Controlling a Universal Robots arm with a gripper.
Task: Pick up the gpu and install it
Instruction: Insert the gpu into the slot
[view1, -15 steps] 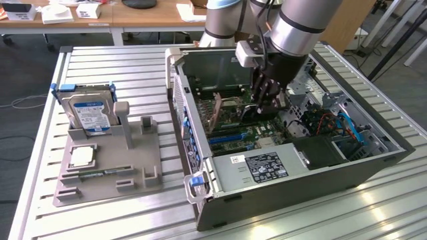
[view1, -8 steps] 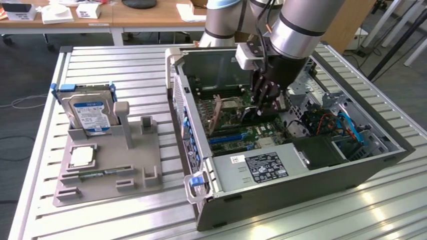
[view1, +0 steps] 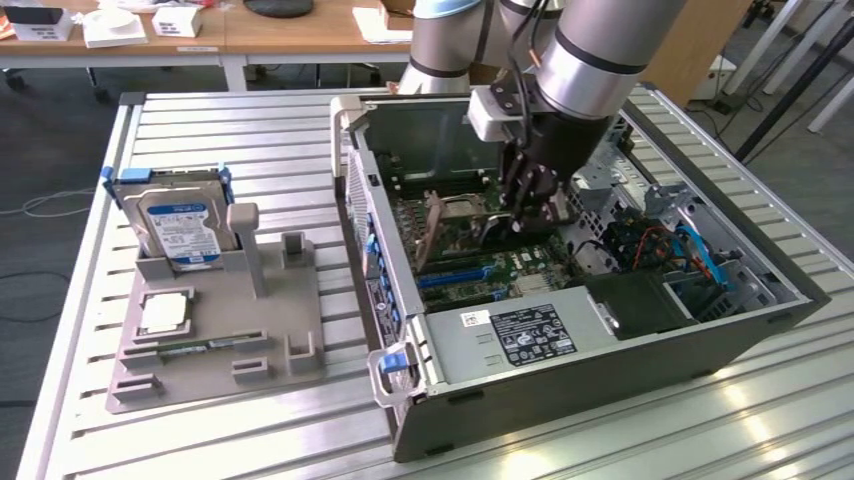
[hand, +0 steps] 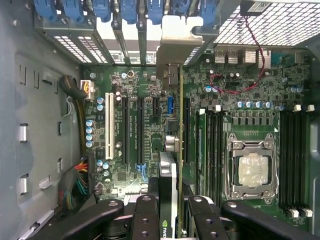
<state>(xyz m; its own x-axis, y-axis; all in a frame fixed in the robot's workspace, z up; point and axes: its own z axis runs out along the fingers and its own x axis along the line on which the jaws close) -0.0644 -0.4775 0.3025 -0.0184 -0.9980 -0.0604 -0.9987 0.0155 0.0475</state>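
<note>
1. Gripper (hand: 172, 212) clamped on the gpu (hand: 170, 165), fingers (hand: 146, 215) pressing both flat faces, as the card stood edge-on over the motherboard (hand: 130, 125) inside the open computer case (view1: 601, 380)
2. Card appeared light, stiff and fragile, its silver bracket (hand: 179, 40) toward the rear slots
3. Flat faces near the top edge, clear of the connector, looked the safest hold

Open case (view1: 574, 400) on surface (view1: 200, 440), exterior view's right. Parts holder (view1: 214, 378) to its left, hard drive (view1: 180, 228) upright at holder's rear. Gpu (hand: 168, 165) edge-on inside case, over motherboard (hand: 147, 82), between jaws.
</note>
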